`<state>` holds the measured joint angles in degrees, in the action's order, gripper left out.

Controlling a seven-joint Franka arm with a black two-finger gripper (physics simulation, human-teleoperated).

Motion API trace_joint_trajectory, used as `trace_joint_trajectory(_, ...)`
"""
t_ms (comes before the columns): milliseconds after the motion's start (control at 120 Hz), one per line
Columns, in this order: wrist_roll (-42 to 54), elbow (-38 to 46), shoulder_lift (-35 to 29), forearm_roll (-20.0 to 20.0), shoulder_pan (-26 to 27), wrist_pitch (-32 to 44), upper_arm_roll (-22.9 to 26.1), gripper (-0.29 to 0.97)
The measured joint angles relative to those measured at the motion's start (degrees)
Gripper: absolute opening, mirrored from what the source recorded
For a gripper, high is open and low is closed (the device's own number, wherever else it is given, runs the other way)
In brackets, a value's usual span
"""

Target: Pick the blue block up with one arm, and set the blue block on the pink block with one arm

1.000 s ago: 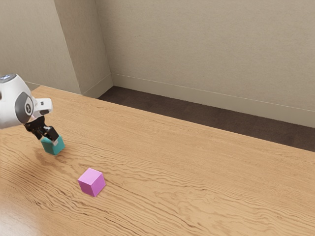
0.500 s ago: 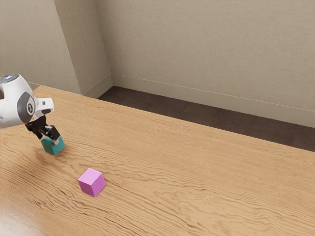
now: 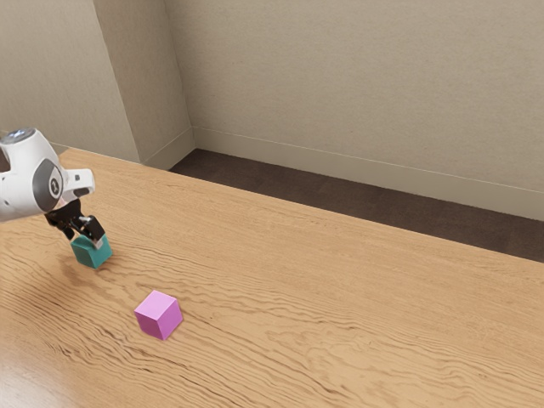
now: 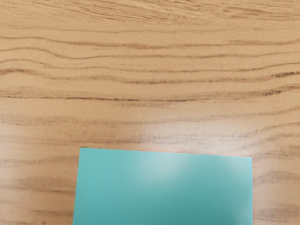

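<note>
Blue block [image 3: 92,253] sits on the table, right under the gripper [image 3: 87,240].

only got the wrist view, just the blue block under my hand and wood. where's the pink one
observer: The pink block sits on the table, to the exterior view's right of the blue block and nearer that camera.
operator: do they touch
observer: No, they stand apart, with bare table between them.
operator: is blue off the table yet
observer: It looks not. The gripper is right at the top of it, and I see no gap under the block.
</note>
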<state>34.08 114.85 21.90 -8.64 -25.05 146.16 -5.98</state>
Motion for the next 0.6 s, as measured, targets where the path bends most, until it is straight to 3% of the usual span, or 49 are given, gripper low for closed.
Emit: trace_joint_trajectory(600, 0.1, -1.3, 2.4, -0.4, 0.2, 0.0, 0.6, 0.68)
